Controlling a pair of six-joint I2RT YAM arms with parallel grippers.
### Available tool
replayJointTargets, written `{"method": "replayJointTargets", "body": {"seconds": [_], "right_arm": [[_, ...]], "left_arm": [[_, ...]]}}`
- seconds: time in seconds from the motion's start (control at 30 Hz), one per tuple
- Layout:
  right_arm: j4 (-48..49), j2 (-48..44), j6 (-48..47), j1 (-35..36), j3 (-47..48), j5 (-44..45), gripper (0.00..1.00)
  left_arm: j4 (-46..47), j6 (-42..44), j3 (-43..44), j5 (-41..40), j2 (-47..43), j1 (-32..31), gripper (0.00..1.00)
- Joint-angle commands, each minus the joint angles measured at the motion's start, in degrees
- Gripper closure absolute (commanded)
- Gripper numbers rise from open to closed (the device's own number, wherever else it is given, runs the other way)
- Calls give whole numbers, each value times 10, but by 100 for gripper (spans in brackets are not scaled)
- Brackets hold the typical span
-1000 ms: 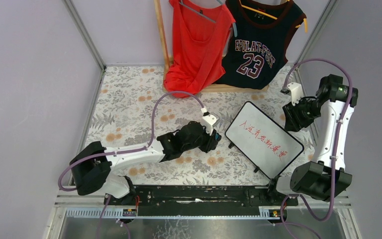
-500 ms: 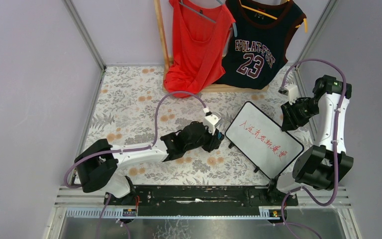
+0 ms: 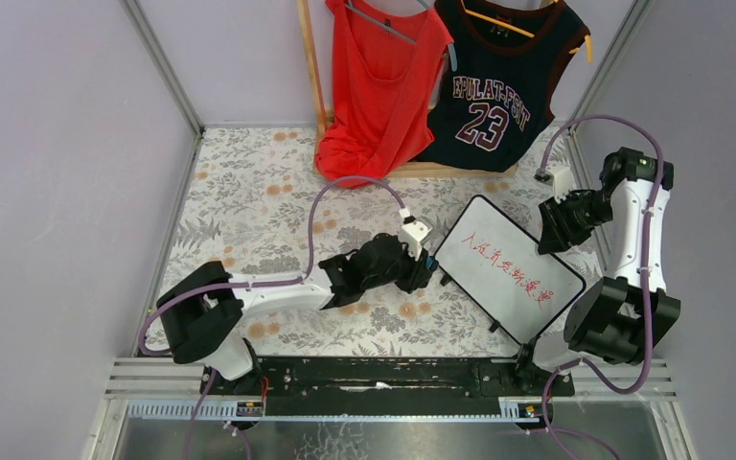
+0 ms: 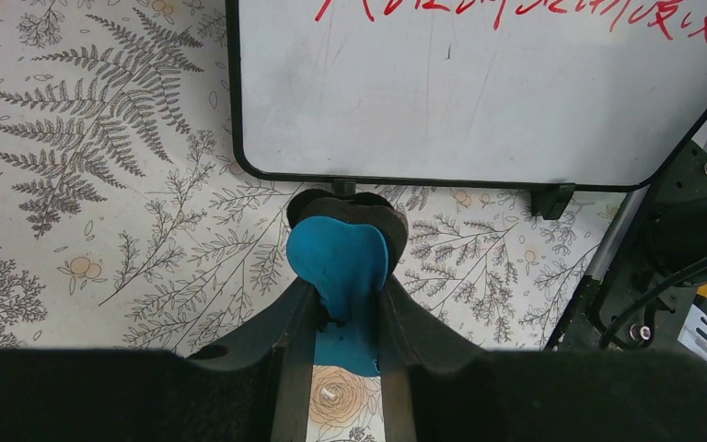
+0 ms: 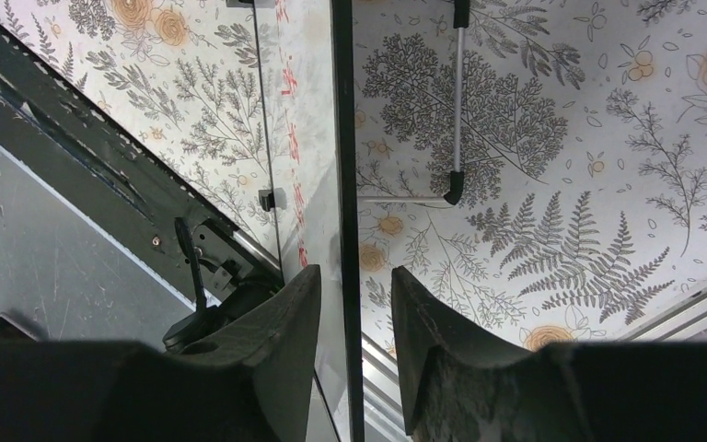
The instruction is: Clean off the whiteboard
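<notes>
The whiteboard [image 3: 508, 268] stands tilted at the right of the floral table, with red handwriting across it. My left gripper [image 3: 424, 269] is at the board's left corner and is shut on a blue eraser [image 3: 430, 261]. In the left wrist view the eraser [image 4: 339, 258] is pinched between the fingers just below the board's black frame [image 4: 405, 180], a small gap apart. My right gripper [image 3: 552, 233] is at the board's far right edge. In the right wrist view the open fingers [image 5: 290, 313] straddle the board's edge [image 5: 345, 138] with gaps on both sides.
A red jersey [image 3: 383, 86] and a navy number 23 jersey [image 3: 494, 91] hang on a wooden rack at the back. A black rail [image 3: 393, 374] runs along the near edge. The board's metal support leg [image 5: 457, 101] is behind it.
My left arm has moved right with the eraser, closer to the board's left corner. My right gripper has shifted slightly left and down onto the board's far edge.
</notes>
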Motion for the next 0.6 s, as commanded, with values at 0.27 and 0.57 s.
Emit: {"method": "replayJointTargets", "body": {"seconds": [0.27,0.57], "right_arm": [[-11,5,7,14,-19,-31,62],[-11,4,2,15,-33,-33,73]], "left_arm": [[44,-1,44,9,21,-2,100],[44,0,60,12,32,-9,100]]}}
